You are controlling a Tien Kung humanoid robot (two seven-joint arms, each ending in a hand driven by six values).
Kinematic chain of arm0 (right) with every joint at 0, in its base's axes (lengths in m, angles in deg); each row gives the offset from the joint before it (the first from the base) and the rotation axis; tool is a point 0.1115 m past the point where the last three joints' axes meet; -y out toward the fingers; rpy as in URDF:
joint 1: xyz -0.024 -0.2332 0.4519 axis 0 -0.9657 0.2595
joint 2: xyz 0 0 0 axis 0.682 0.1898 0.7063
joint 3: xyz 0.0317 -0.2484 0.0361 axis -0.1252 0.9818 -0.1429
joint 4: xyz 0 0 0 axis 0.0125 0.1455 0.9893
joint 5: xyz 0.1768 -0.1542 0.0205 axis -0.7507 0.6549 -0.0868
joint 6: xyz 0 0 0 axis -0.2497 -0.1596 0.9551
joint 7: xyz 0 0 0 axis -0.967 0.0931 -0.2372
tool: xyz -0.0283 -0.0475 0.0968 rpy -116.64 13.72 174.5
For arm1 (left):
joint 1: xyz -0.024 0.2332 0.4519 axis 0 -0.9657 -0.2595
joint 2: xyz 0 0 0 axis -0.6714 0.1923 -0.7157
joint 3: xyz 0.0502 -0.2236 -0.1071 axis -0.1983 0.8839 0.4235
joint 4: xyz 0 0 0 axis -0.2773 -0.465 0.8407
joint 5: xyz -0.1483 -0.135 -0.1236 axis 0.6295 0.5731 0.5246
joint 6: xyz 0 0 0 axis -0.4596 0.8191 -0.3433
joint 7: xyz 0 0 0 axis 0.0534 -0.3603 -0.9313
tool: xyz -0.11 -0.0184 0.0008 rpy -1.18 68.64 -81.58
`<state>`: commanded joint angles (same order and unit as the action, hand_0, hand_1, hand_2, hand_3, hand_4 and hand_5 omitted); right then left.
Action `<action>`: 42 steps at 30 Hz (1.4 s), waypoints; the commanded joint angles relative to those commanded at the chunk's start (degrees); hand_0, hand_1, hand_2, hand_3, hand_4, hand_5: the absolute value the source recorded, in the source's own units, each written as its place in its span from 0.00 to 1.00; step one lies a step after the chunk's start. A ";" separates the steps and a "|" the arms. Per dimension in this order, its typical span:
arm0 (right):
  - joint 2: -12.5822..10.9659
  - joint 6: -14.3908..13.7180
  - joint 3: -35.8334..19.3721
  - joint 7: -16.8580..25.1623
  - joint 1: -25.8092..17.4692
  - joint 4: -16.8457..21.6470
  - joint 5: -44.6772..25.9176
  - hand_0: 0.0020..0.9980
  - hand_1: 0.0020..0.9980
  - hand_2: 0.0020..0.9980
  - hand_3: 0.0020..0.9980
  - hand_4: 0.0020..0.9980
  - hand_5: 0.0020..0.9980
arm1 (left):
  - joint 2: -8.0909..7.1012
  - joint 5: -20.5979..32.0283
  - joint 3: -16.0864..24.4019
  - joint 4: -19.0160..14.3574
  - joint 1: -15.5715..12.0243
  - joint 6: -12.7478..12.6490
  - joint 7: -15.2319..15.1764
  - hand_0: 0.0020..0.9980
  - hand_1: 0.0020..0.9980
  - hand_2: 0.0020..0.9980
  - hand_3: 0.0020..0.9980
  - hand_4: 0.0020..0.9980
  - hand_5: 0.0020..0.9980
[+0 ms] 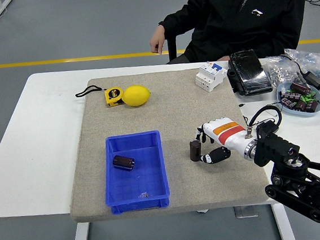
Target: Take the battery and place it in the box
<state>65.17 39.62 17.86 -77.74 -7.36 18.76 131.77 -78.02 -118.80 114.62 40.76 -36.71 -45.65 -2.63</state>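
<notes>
One battery (195, 150) stands upright on the mat, clasped by the right robot hand (214, 143).

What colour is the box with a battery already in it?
Blue. The box shows clearly in the head view, left of the right hand.

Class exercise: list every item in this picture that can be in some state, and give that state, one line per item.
Battery on mat: upright, right robot hand at its side, fingers around it.
Battery in box: lying on its side.
Blue box: open-topped, holding one battery.
Tape measure: tape retracted, strap trailing left.
Lemon: whole, touching the tape measure.
Blue bowl: full of batteries.
</notes>
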 joint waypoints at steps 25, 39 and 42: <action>0.33 2.21 -0.10 -0.19 -0.04 0.20 -0.39 0.28 0.44 0.57 0.57 0.86 0.30 | 0.06 -0.32 0.18 -0.02 -0.30 0.11 0.10 0.72 0.70 0.66 0.59 0.63 0.54; 0.65 1.34 0.05 -0.02 -0.07 0.42 -0.38 0.27 0.42 0.57 0.55 0.87 0.31 | 0.03 -0.31 0.03 -0.09 -0.46 0.23 0.21 0.72 0.70 0.66 0.58 0.63 0.54; 0.63 1.17 0.04 0.03 -0.02 0.42 -0.41 0.27 0.42 0.55 0.55 0.87 0.32 | 0.01 -0.39 0.13 -0.09 -0.41 0.24 0.24 0.72 0.70 0.66 0.58 0.63 0.54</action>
<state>65.80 40.79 17.90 -77.72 -7.37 19.18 131.37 -78.01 -119.18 114.75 40.67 -37.12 -45.41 -2.38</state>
